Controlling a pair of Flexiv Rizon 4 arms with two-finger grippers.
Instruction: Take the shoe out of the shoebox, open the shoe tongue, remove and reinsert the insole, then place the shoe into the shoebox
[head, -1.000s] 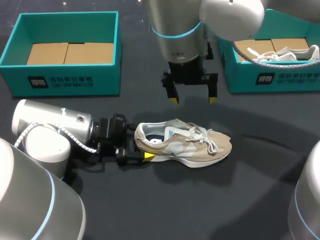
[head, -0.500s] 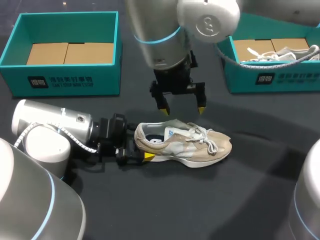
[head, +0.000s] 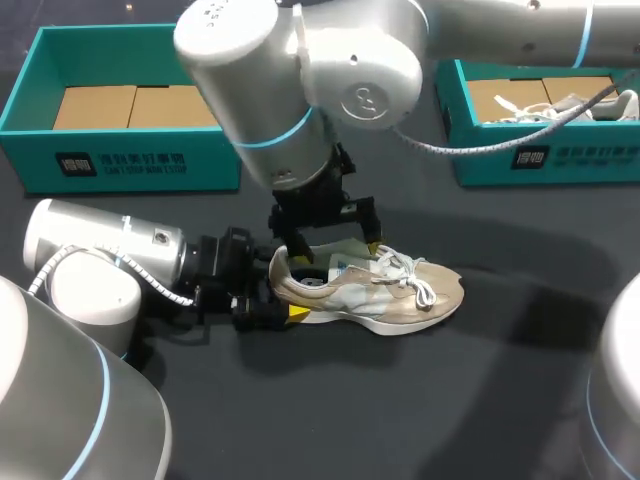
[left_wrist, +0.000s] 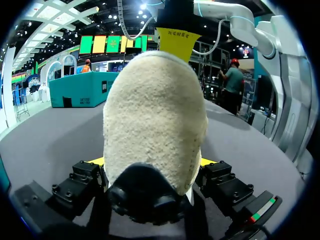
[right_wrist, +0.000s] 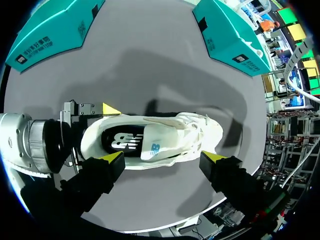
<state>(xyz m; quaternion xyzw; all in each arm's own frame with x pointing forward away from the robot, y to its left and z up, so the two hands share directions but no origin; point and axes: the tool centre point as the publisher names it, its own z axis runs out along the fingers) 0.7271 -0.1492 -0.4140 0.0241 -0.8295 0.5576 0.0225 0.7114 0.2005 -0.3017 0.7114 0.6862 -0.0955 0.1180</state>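
A beige and white shoe (head: 400, 290) stands upright on the dark table, toe to the right. My left gripper (head: 283, 298) lies low at the heel (left_wrist: 155, 115); both its fingers press the heel's sides, so it is shut on the shoe. My right gripper (head: 336, 253) hangs open just above the shoe's mouth, coming over from the back right. From the right wrist, the shoe (right_wrist: 165, 137) lies ahead of the open gripper (right_wrist: 164, 158), with the dark insole (right_wrist: 122, 141) and the white tongue (right_wrist: 155, 148) showing.
A teal shoebox (head: 130, 160) with a cardboard floor stands at the back left. A second teal shoebox (head: 540, 155) at the back right holds another shoe (head: 570, 108). The right arm's bulk hangs over the table's middle.
My right gripper has swung left and come down, from behind the shoe to just over its opening. The left gripper and the shoe have stayed put.
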